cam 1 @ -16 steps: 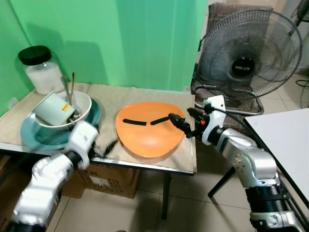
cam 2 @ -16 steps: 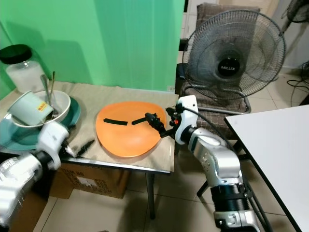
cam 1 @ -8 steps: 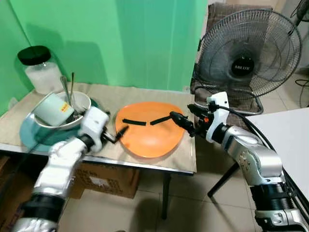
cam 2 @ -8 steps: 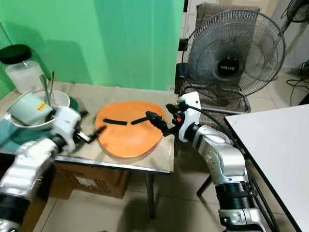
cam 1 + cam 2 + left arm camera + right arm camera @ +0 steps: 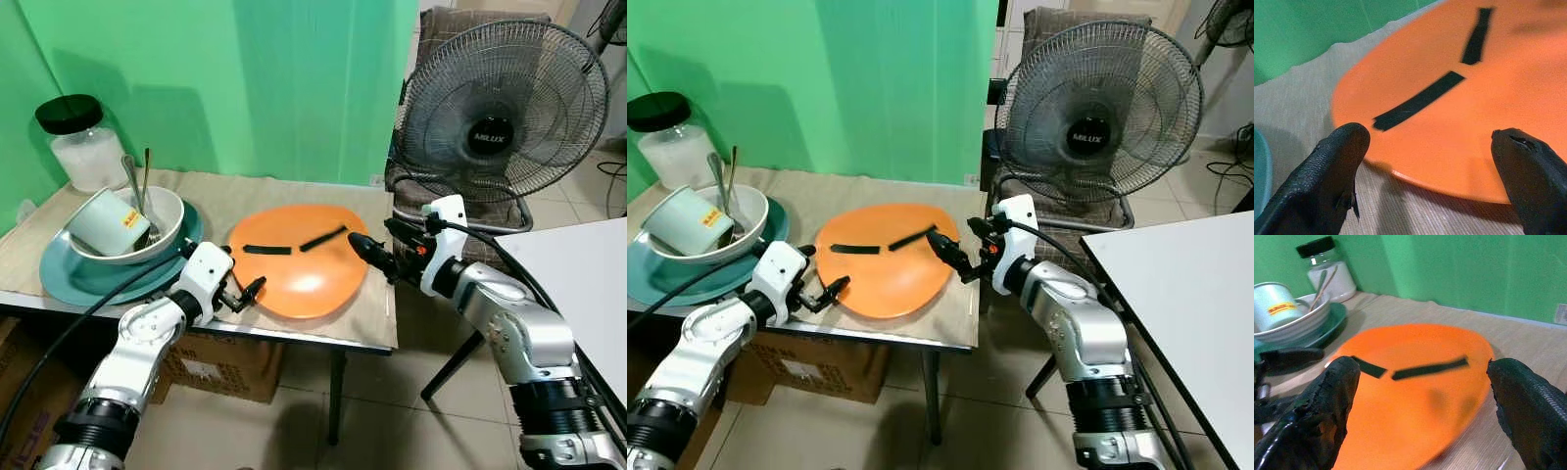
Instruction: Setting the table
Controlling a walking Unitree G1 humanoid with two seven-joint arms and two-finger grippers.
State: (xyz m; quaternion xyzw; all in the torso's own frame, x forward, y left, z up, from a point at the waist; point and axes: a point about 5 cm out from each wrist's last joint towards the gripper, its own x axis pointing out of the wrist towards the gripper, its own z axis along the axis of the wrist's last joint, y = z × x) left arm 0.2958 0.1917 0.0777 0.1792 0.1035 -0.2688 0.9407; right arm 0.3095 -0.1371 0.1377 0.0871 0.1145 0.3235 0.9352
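1. Left tool (image 5: 247, 290) sits wide open and empty at the orange plate (image 5: 294, 269)'s near edge, so slip one finger under the rim.
2. Right tool (image 5: 364, 249), also open and empty, should take the opposite rim.
3. Lift level, clear of the stacked dishes (image 5: 122, 235) along the counter (image 5: 372, 328).

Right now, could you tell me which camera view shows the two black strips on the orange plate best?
The left eye view: both black strips lie whole and sharp on the orange plate. The right eye view matches it. The left wrist view shows them close but tilted; the right wrist view shows them slightly blurred.
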